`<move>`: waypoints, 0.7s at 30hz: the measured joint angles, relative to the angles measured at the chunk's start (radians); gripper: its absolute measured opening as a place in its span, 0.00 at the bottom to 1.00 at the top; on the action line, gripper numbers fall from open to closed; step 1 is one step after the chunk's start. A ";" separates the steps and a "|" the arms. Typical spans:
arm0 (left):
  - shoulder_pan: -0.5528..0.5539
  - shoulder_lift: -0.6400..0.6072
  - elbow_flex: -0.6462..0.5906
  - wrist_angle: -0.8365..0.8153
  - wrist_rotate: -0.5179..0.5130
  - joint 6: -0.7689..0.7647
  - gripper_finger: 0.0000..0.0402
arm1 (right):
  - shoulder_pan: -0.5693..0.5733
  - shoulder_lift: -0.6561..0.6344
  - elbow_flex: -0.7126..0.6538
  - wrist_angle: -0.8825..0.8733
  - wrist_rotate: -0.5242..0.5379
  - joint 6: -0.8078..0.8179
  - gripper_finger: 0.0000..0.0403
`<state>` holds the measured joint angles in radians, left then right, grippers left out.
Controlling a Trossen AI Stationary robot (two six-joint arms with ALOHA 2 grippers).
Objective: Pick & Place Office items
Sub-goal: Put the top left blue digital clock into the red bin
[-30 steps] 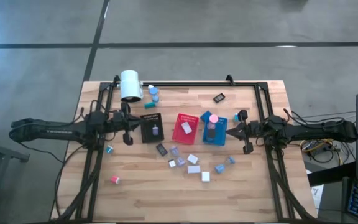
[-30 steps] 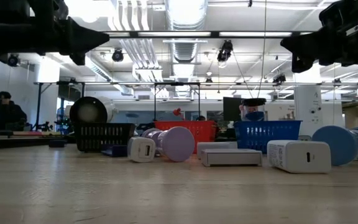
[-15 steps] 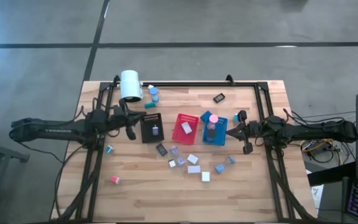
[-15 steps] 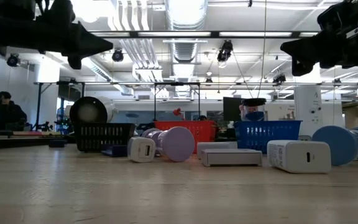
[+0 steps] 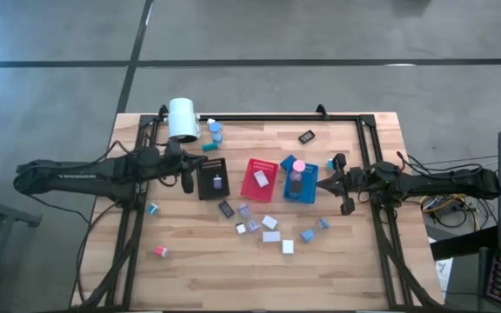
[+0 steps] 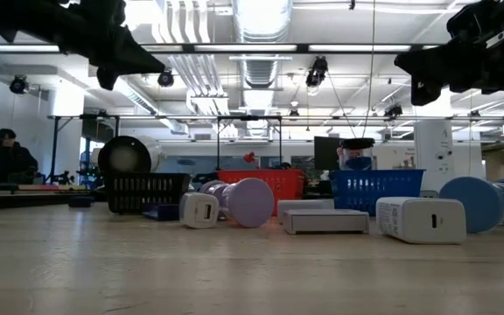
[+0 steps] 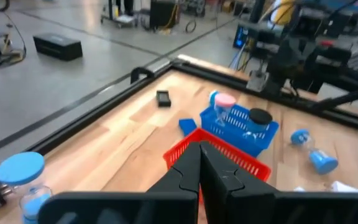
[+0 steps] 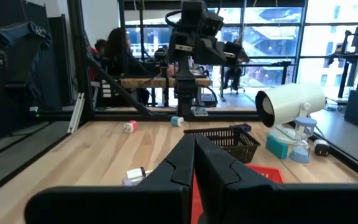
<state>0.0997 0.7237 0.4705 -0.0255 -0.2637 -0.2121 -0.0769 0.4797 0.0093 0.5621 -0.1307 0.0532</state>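
Observation:
The office items [image 5: 268,228] lie loose on the wooden table, in front of a black tray [image 5: 212,178], a red tray [image 5: 258,178] and a blue tray [image 5: 300,181]. A pink-capped piece [image 5: 298,165] stands in the blue tray, and a white block [image 5: 260,177] lies in the red one. My left gripper [image 5: 188,179] hovers shut, with nothing in it, just left of the black tray. In the low view my left gripper [image 6: 143,63] is high above the table. My right gripper [image 5: 322,184] hovers shut just right of the blue tray, also holding nothing.
A big white cylinder [image 5: 182,119] lies at the far left, with blue-capped pieces [image 5: 215,130] beside it. A small black piece [image 5: 306,136] lies at the far side. A red bit [image 5: 160,251] and a teal bit [image 5: 153,209] lie at the near left. A black frame rail [image 5: 268,116] borders the table.
My left gripper has tipped its fingers up, from slanting down toward nearly level. It has rolled a little and stayed shut. No item on the table has moved.

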 joint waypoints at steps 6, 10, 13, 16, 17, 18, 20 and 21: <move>-0.044 0.119 0.044 -0.052 0.021 -0.005 0.02 | 0.000 0.000 0.000 -0.001 0.000 0.000 0.02; -0.095 0.201 0.085 -0.150 0.021 -0.004 0.03 | 0.000 0.000 0.000 -0.002 0.000 0.000 0.02; -0.114 0.228 0.134 -0.245 -0.011 -0.013 0.06 | 0.000 0.000 0.000 -0.004 0.000 0.001 0.02; -0.111 0.226 0.186 -0.385 -0.081 -0.074 0.10 | 0.000 0.000 0.000 -0.005 0.000 0.015 0.02; -0.109 0.224 0.200 -0.439 -0.105 -0.104 0.11 | 0.000 0.000 0.000 -0.005 0.000 0.019 0.02; -0.107 0.221 0.214 -0.494 -0.131 -0.139 0.13 | 0.000 0.000 0.000 -0.005 0.000 0.021 0.02; -0.104 0.220 0.236 -0.601 -0.179 -0.215 0.17 | 0.000 0.000 0.000 -0.005 -0.001 0.023 0.02; -0.103 0.220 0.241 -0.659 -0.193 -0.249 0.19 | 0.000 0.000 0.000 -0.005 -0.001 0.023 0.02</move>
<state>-0.0032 0.9436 0.7120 -0.6845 -0.4570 -0.4609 -0.0769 0.4800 0.0093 0.5575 -0.1318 0.0765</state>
